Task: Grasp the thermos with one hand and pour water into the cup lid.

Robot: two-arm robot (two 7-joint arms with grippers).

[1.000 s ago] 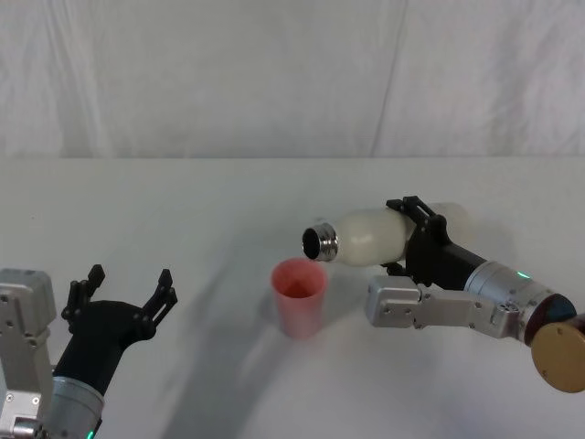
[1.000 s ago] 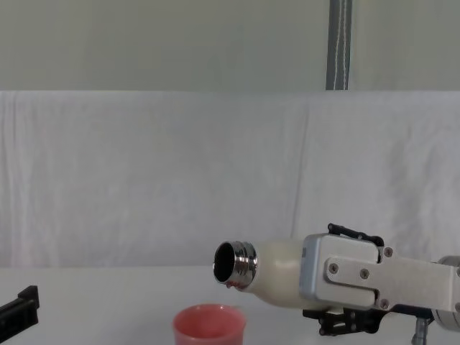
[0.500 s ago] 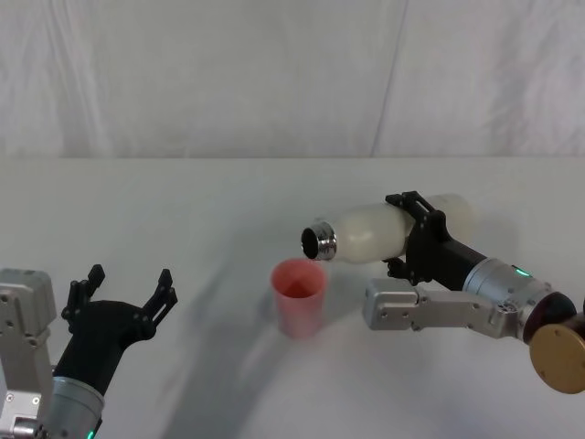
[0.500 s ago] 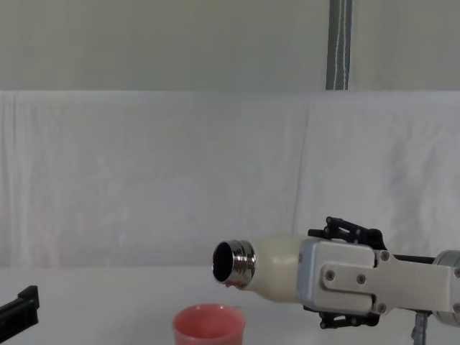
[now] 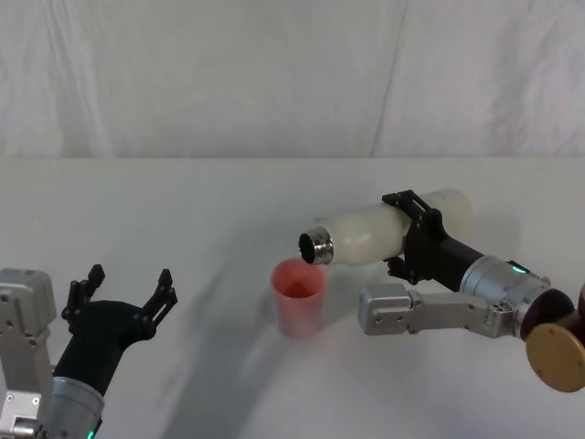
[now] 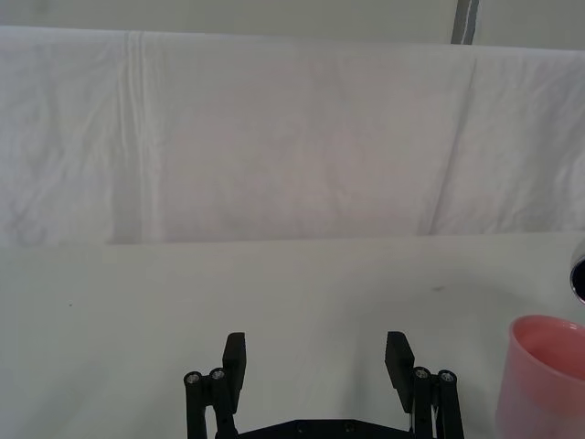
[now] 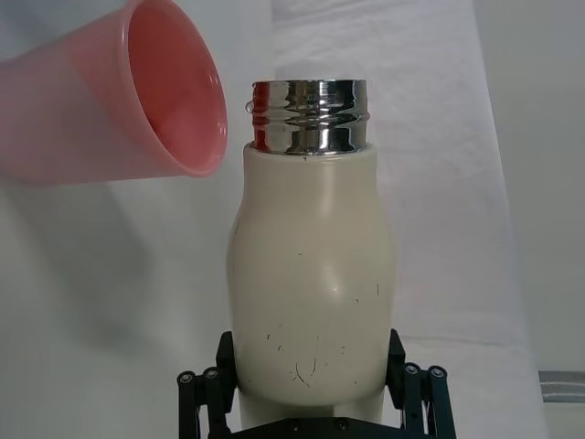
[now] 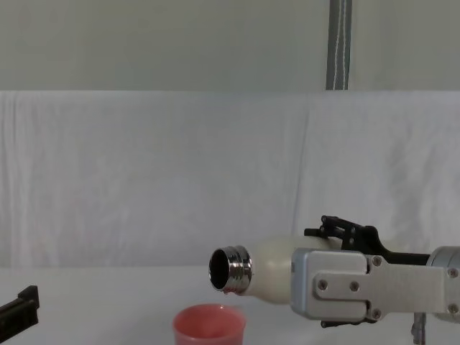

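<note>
**Thermos tipped over the cup, mouth close to the rim**

We have the tall cream-white matte thermos [image 5: 379, 234] clamped around its body in our right pincer [image 5: 413, 234], laid nearly level above the white desk [image 5: 183, 210] with its shiny threaded steel neck dipping slightly downward. The small salmon-pink cup lid [image 5: 299, 296] stands upright on the desk just below and slightly in front of that neck; in the chest view the steel mouth hangs above the cup's rim, apart from it. A droplet seems to cling at the lip of the neck in the right wrist view, but we cannot make out a stream of water.

Our left pincer [image 5: 119, 297] rests low at the near left of the desk, fingers spread wide and empty, well apart from the cup.

The risks, as we judge them:

- The mouth sits near the cup's right edge rather than over its centre, so a weak flow could run down the neck and miss the cup.
- Tilting further too quickly could send a surge past the far rim.
- Lowering the neck could knock the light cup over.
</note>
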